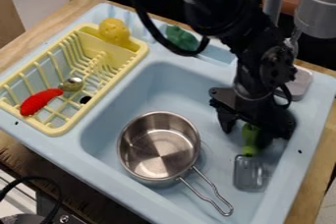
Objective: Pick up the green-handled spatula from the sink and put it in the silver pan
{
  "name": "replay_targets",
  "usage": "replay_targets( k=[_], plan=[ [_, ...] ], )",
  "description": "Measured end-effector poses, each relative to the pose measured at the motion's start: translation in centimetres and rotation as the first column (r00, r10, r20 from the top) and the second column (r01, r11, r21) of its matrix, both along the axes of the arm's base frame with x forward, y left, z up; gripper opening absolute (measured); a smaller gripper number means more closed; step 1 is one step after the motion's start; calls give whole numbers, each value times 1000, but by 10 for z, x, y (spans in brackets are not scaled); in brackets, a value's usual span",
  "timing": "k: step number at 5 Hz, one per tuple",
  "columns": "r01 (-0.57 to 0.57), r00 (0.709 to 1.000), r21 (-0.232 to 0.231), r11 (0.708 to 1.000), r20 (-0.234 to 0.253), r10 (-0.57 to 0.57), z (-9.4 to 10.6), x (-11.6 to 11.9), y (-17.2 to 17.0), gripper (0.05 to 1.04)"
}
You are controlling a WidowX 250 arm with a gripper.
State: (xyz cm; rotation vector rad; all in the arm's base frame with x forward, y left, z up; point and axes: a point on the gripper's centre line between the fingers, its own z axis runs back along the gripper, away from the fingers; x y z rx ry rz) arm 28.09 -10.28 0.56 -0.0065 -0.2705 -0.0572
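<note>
Gripper (257,130) right of pot (159,152): jaws spread wide, nothing clamped. Spatula (250,173) right of pot, green handle (250,142) between jaws. Probably light, stiff; smooth head (251,181) likely slippery. Best hold: mid-handle, squeezed across width.

No text, label, brand, number or sign can be read.
</note>
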Motion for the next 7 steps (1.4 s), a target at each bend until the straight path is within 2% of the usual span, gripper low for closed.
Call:
replay_targets(
  k=[1,2,3,4,5,6,7],
  plan=[
    [50,999,-37,998,5,-50,1,-4,-2,444],
    [52,998,-108,993,-21,-55,4,-11,-1,409],
    [19,998,-143,989,-54,-27,5,-14,0,409],
    [-30,999,-166,986,-28,26,21,-8,2,409],
    [-155,987,-166,974,13,159,37,-2,9,409],
    [-232,970,-141,962,45,240,47,1,18,409],
    [-236,970,-65,970,42,239,61,4,35,409]
  ],
)
